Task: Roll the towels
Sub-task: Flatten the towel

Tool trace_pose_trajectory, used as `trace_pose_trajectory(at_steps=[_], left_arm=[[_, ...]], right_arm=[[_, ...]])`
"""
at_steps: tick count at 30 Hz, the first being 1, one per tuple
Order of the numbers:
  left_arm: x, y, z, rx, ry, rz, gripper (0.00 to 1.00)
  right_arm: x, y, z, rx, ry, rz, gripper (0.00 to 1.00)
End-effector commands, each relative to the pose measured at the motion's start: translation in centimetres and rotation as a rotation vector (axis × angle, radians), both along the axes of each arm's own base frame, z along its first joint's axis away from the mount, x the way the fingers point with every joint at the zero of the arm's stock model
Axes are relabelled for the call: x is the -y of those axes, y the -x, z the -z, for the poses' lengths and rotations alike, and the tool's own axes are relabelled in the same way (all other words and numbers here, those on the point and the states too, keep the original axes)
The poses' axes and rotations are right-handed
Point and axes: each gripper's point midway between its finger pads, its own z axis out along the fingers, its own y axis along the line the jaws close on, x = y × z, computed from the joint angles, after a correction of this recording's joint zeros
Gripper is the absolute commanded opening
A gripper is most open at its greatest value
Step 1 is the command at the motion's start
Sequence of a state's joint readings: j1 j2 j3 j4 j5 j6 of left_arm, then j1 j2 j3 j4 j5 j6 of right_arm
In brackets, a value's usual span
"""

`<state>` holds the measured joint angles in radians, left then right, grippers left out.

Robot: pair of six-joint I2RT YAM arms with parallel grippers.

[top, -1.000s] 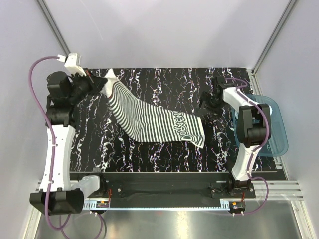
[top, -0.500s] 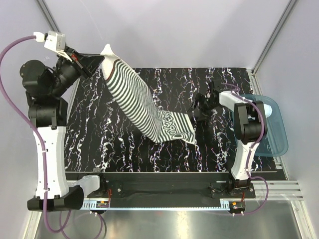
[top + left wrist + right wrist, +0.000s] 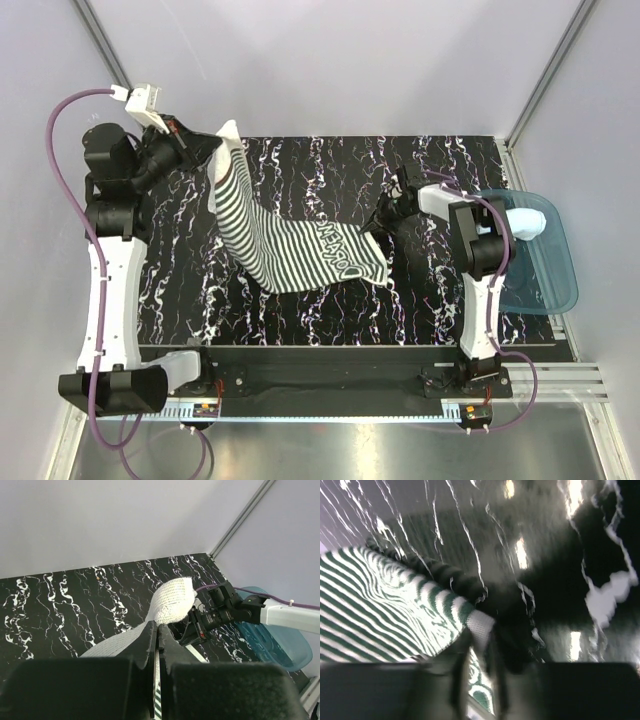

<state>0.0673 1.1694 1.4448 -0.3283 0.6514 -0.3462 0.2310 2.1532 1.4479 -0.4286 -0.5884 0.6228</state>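
One striped towel (image 3: 290,255) stretches slantwise across the counter (image 3: 450,170), long axis from far left to near right: its far-left corner hangs raised in the left jaws, clamped on it, while its right corner lies between the narrow-set right jaws, whether pinched the blur hides

This is a robot test cell in a lab. Plain pale walls (image 3: 350,60) framed by aluminium posts (image 3: 545,70) enclose a black marbled table (image 3: 300,165). The left arm (image 3: 110,280) and right arm (image 3: 485,300), trailing purple cables (image 3: 62,150), are bolted to a metal rail (image 3: 330,412) at 6 o'clock.
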Motion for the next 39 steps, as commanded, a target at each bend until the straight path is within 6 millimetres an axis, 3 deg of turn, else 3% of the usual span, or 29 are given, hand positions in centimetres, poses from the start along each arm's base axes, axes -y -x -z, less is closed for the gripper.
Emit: trace_pose_trajectory(at_steps=[1, 2, 5, 7, 8, 10, 11, 12, 13, 14, 15, 16, 17, 18, 19, 20, 21, 22, 23, 24, 25, 27, 29, 31, 35, 39], left_arm=[[-0.6, -0.8, -0.8, 0.054, -0.016, -0.040, 0.00], [-0.8, -1.1, -0.4, 0.038, -0.017, -0.051, 0.00], [-1.6, -3.3, 0.6, -0.011, -0.021, -0.095, 0.00], [-2.0, -5.3, 1.1, -0.057, -0.027, -0.108, 0.00], [-1.9, -5.0, -1.1, -0.032, -0.028, -0.105, 0.00], [-1.7, -4.6, -3.2, 0.009, -0.034, -0.090, 0.00], [-1.6, -3.9, -5.0, 0.070, -0.038, -0.088, 0.00], [-1.6, -2.2, -7.2, 0.141, -0.046, -0.093, 0.00], [-1.6, -1.2, -8.3, 0.179, -0.056, -0.099, 0.00], [-1.7, -0.3, -8.9, 0.214, -0.079, -0.106, 0.00], [-2.0, 1.3, -9.4, 0.243, -0.090, -0.129, 0.00], [-2.1, 2.2, -9.2, 0.253, -0.099, -0.140, 0.00], [-2.2, 3.0, -9.2, 0.280, -0.112, -0.151, 0.00], [-2.8, 4.1, -6.6, 0.251, -0.113, -0.188, 0.00], [-3.1, 4.7, -5.4, 0.245, -0.113, -0.211, 0.00], [-3.5, 4.9, -3.7, 0.232, -0.105, -0.238, 0.00], [-4.5, 6.3, -3.1, 0.250, -0.094, -0.307, 0.00], [-5.2, 5.1, 2.9, 0.130, -0.094, -0.347, 0.00], [-5.7, 5.1, 4.9, 0.094, -0.074, -0.383, 0.00], [-6.6, 5.3, 6.7, 0.068, -0.067, -0.441, 0.00], [-7.1, 5.0, 11.7, -0.062, -0.054, -0.475, 0.02], [-8.9, 4.6, 15.8, -0.183, -0.048, -0.583, 0.17], [-9.9, 4.3, 18.5, -0.343, -0.055, -0.647, 0.18], [-10.1, 3.8, 19.6, -0.424, -0.085, -0.649, 0.18], [-10.5, 3.6, 22.5, -0.585, -0.153, -0.646, 0.09], [-11.1, 4.0, 25.0, -0.653, -0.161, -0.655, 0.05]], right_arm=[[-1.3, -2.3, -1.4, 0.051, -0.059, -0.002, 0.10], [-1.4, -3.3, -2.5, 0.085, -0.063, -0.004, 0.00], [-0.8, -5.0, -4.7, 0.123, -0.040, -0.007, 0.00], [-0.1, -7.5, -9.3, 0.216, -0.038, 0.003, 0.00], [0.2, -9.2, -13.0, 0.304, -0.037, 0.012, 0.00], [2.0, -9.9, -18.0, 0.409, -0.006, 0.028, 0.00], [2.7, -10.0, -20.4, 0.466, 0.005, 0.038, 0.00], [3.5, -9.3, -25.2, 0.581, 0.012, 0.042, 0.00], [4.7, -9.0, -27.3, 0.644, 0.030, 0.060, 0.00], [5.6, -7.9, -27.1, 0.643, 0.056, 0.072, 0.00], [6.8, -6.0, -31.6, 0.770, 0.063, 0.102, 0.00], [7.8, -5.0, -32.2, 0.805, 0.089, 0.132, 0.00], [9.0, -3.4, -28.5, 0.741, 0.128, 0.156, 0.00], [10.3, -1.4, -31.7, 0.860, 0.162, 0.224, 0.00], [11.0, -0.2, -30.9, 0.867, 0.182, 0.253, 0.00], [11.9, 1.5, -26.1, 0.781, 0.221, 0.277, 0.00], [12.9, 2.7, -26.6, 0.807, 0.239, 0.348, 0.04], [13.5, 3.5, -24.5, 0.758, 0.260, 0.373, 0.18], [13.8, 4.6, -20.7, 0.659, 0.287, 0.384, 0.56], [14.2, 4.9, -18.3, 0.592, 0.316, 0.394, 0.99], [14.5, 5.3, -16.3, 0.532, 0.338, 0.396, 1.00], [14.6, 5.8, -13.2, 0.432, 0.368, 0.384, 1.00], [14.8, 5.5, -13.0, 0.417, 0.373, 0.402, 1.00], [15.0, 5.0, -13.9, 0.436, 0.374, 0.424, 1.00], [15.4, 3.3, -16.8, 0.478, 0.382, 0.463, 1.00], [15.6, 2.4, -14.5, 0.368, 0.437, 0.427, 1.00]])
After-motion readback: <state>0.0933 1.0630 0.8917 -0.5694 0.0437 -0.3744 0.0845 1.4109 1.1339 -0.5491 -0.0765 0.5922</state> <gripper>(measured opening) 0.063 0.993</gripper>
